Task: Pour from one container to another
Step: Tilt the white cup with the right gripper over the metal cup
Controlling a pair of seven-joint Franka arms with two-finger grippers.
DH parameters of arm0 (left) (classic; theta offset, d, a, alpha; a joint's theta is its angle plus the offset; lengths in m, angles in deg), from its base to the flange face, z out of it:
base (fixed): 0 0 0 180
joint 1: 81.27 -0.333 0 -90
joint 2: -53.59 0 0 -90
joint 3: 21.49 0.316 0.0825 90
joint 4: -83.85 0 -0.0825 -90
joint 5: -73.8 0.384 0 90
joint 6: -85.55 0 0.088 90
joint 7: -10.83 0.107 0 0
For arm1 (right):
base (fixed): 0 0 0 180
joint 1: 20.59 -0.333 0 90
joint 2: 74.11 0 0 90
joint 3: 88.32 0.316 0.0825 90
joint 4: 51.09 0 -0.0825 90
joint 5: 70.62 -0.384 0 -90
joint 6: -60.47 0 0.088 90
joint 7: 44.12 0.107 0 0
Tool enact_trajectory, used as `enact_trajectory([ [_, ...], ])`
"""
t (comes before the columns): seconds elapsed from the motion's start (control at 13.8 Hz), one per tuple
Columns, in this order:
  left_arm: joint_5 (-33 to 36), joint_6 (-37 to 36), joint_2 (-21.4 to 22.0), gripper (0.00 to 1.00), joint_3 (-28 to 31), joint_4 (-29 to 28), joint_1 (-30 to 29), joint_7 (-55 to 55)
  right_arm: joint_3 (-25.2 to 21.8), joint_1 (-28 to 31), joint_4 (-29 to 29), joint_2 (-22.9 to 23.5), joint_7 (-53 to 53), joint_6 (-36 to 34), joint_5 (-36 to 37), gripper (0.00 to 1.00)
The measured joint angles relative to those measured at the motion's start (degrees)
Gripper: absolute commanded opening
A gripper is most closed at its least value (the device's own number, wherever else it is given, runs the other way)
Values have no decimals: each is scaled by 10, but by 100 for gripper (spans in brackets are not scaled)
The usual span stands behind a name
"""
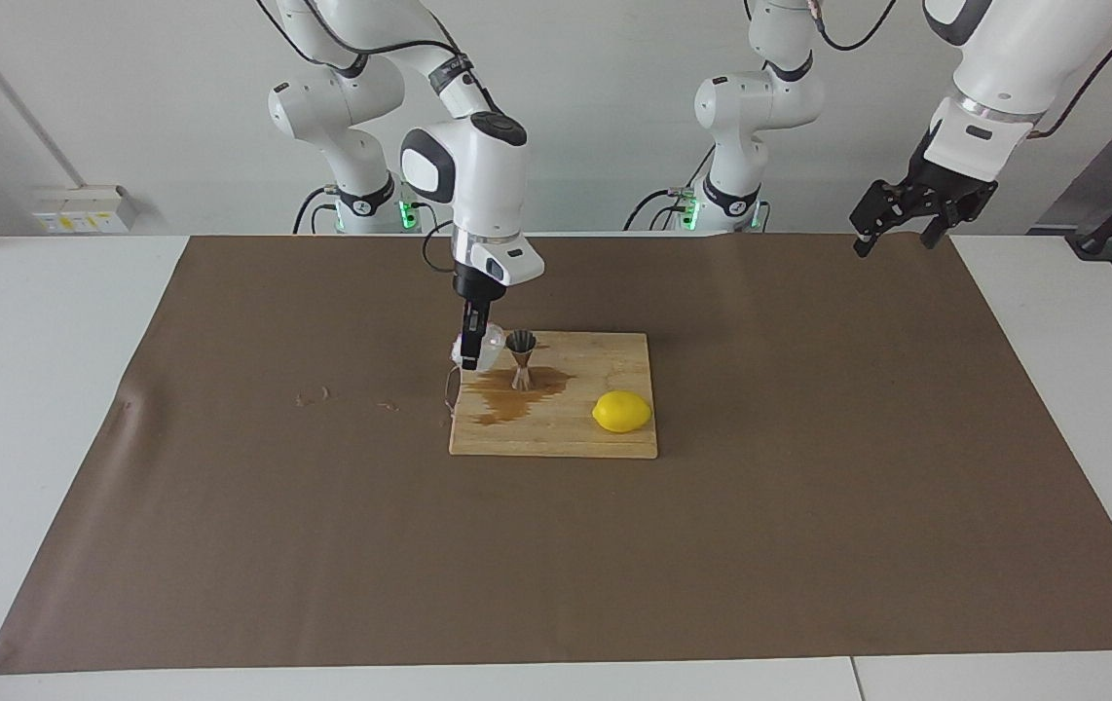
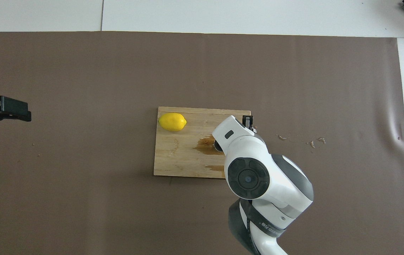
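The right gripper (image 1: 470, 356) is clamped on the cup (image 1: 488, 348), held tipped on its side over the corner of the board (image 1: 605, 438) nearest the robots at the right arm's end. The cup sits just beside the jigger's rim; whether the two touch cannot be determined. Whether any liquid is leaving the cup cannot be made out.

The jigger (image 1: 521, 359) stands upright on the board inside a brown wet patch (image 1: 502, 397). A lemon (image 1: 622, 412) lies on the same board, toward the left arm's end and farther from the robots than the jigger.

In the overhead view the right arm's wrist covers most of the cup and most of the jigger; only a dark sliver of the jigger (image 2: 217, 145) shows at the wrist's edge, along with one finger (image 2: 247, 121) of the gripper and a clear bit of the cup. The facing view better shows the cup and the grip.

The left gripper (image 1: 892, 226) waits, raised over the mat (image 1: 809, 535) at the left arm's end, with its fingers spread wide and holding nothing. In the overhead view it is cut off by the frame edge (image 2: 5, 109).

Small drops of liquid lie on the mat near the board, toward the right arm's end.
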State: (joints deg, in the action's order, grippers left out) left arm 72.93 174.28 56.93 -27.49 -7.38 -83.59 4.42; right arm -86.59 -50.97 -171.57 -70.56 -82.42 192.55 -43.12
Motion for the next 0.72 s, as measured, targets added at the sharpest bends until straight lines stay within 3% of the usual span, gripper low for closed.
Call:
enact_trajectory([
  [0.72,0,0,0,100,-1,-3,-2,67,0,-42,4,0,53,-52,90,0],
])
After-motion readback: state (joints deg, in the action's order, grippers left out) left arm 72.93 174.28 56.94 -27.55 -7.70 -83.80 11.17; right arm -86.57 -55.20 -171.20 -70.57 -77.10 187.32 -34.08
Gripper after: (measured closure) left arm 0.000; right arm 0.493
